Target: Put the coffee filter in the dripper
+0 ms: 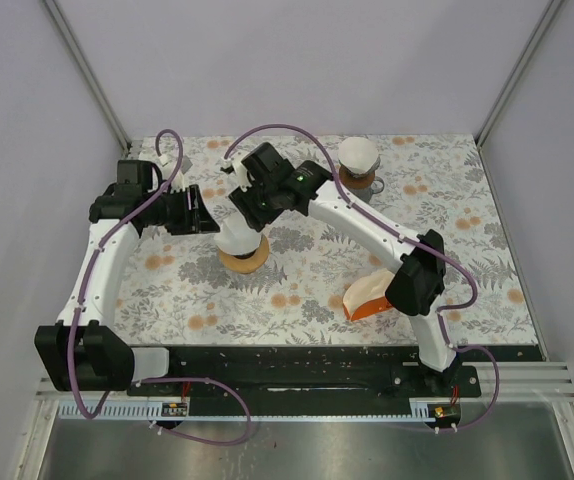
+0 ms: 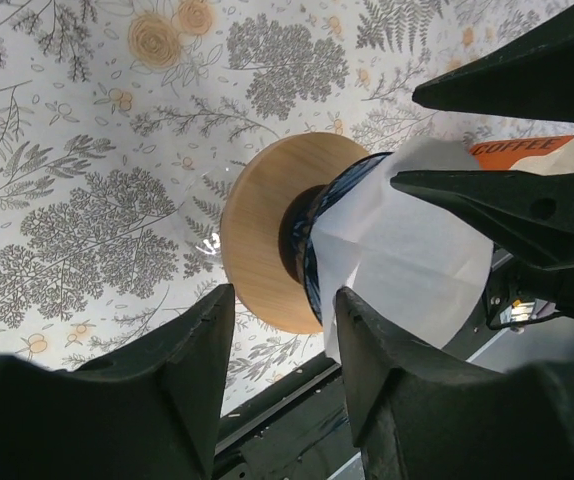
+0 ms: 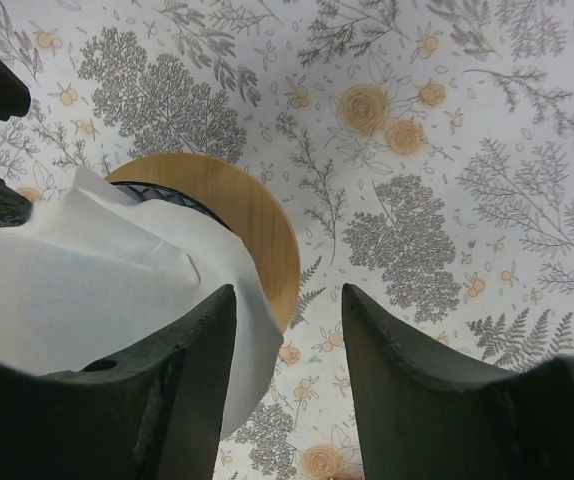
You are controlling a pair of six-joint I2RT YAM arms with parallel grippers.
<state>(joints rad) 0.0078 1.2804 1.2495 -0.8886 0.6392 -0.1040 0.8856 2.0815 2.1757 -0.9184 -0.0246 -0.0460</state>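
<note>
Filter (image 3: 87, 290) sits in the dripper (image 2: 267, 240) at mid-left of the bench (image 1: 307, 285), rim standing proud; left jaws and right jaws both released, close beside it, grasping nothing.

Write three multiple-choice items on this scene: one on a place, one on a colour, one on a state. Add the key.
1. Where does the orange filter packet lie?
A. On the near side of the table, beside the right arm
B. At the far left corner
C. On the far side, against the back wall

2. What colour is the round base under the dripper?
A. Red
B. Light wood
C. Green

3. What state is the white filter in?
A. Flat on the cloth
B. Folded inside the packet
C. Seated in the dripper

Key:
1 A, the top view shows it next to the right arm's elbow.
2 B, both wrist views show a pale wooden disc.
3 C, the paper stands in the dark blue cone, rising past its rim.
</note>
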